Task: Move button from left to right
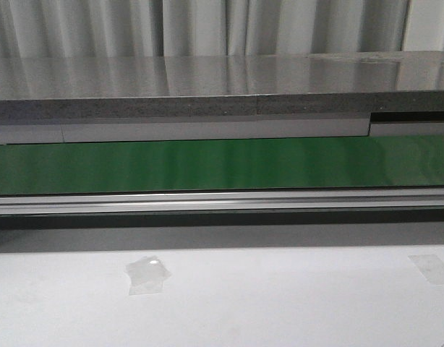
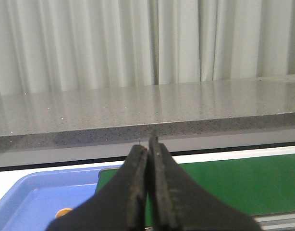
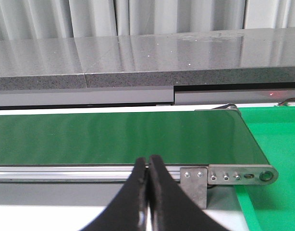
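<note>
In the left wrist view, a small orange-yellow cap of the button (image 2: 64,212) peeks out in the blue tray (image 2: 37,192), just beside my left gripper's finger; its body is hidden. My left gripper (image 2: 148,147) is shut and empty, raised above the tray's edge and the green belt (image 2: 234,183). My right gripper (image 3: 147,161) is shut and empty, hovering before the belt's right end (image 3: 138,137). Neither gripper shows in the front view, nor does the button.
The green conveyor belt (image 1: 222,165) runs across the front view, with an aluminium rail (image 1: 222,202) along its near side and a grey stone counter (image 1: 222,87) behind. A metal end bracket (image 3: 234,175) and a green surface (image 3: 277,144) lie at the belt's right end. Tape patches (image 1: 146,275) lie on the white table.
</note>
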